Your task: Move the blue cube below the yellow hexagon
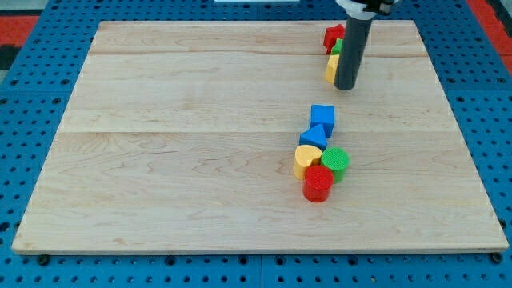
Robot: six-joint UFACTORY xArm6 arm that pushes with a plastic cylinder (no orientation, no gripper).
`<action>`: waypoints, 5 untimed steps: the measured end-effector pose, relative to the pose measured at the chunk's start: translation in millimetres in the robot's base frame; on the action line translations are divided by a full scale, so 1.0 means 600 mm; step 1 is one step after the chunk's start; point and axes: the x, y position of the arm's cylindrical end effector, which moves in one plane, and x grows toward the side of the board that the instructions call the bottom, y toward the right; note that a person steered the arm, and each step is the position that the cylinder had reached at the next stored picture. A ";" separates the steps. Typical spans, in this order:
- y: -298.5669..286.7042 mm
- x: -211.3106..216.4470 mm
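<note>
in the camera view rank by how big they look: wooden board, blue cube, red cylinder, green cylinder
1. wooden board, by far the largest
2-4. blue cube, red cylinder and green cylinder look nearly alike; I would not rank them.

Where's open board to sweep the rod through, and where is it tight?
Open: everything toward the view's left of the blue cube cluster, and the strip between it and my tip. Tight: the top-right corner, where my tip sits against the red, green and yellow blocks.
</note>
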 end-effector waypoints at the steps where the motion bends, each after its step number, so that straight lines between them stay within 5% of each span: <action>1: 0.023 0.001; 3: -0.033 0.227; 4: -0.180 0.195; 5: -0.203 0.154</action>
